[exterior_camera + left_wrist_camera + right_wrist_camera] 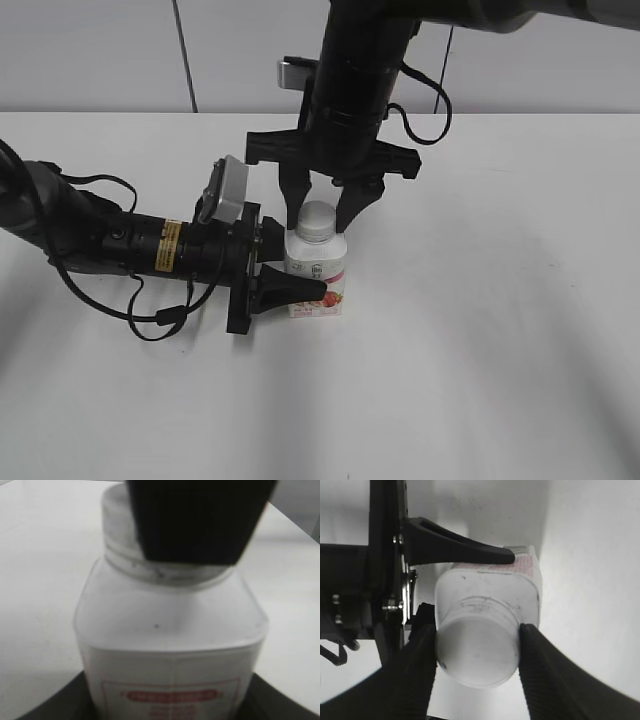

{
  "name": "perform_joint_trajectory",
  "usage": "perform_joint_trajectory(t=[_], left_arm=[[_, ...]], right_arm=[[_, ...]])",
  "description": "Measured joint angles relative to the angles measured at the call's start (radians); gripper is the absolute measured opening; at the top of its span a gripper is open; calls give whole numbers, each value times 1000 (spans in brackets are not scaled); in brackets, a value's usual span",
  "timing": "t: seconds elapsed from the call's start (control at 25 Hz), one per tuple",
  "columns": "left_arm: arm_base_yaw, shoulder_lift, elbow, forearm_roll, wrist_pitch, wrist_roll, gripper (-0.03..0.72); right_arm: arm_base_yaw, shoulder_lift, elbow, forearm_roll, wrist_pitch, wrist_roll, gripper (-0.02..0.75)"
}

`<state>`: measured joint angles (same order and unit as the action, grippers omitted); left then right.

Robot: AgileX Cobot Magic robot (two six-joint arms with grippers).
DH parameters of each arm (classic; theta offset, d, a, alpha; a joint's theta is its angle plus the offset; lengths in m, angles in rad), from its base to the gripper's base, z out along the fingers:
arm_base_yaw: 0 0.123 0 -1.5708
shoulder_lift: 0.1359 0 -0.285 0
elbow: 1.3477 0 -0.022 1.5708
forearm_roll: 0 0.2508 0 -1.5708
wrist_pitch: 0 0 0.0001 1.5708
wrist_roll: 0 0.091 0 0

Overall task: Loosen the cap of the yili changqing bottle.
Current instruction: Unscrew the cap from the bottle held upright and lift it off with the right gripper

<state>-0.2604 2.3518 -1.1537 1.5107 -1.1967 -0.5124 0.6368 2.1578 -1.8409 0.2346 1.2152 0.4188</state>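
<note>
While the cap (pixel 317 221) sits pinched in my right claw (pixel 322 217), the yili changqing bottle (pixel 316 275) stands upright mid-worktop (pixel 480 330), my left claw (pixel 300 275) clamped across its body, and I cannot read the blurred red-framed label (pixel 172 696).

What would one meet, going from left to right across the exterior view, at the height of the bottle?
Left arm → left tool, gripping the yili changqing bottle → yili changqing bottle, standing under the right tool → bare table.
</note>
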Motion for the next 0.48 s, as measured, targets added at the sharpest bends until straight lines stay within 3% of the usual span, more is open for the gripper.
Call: perform_joint_trajectory(t=[0.24,0.48], left_arm=[[0,0,0,0,0,0,366],[0,0,0,0,0,0,366]], right_arm=[[0,0,0,-1,1,-244,398],[-1,0,-1,-2,1,-670,397]])
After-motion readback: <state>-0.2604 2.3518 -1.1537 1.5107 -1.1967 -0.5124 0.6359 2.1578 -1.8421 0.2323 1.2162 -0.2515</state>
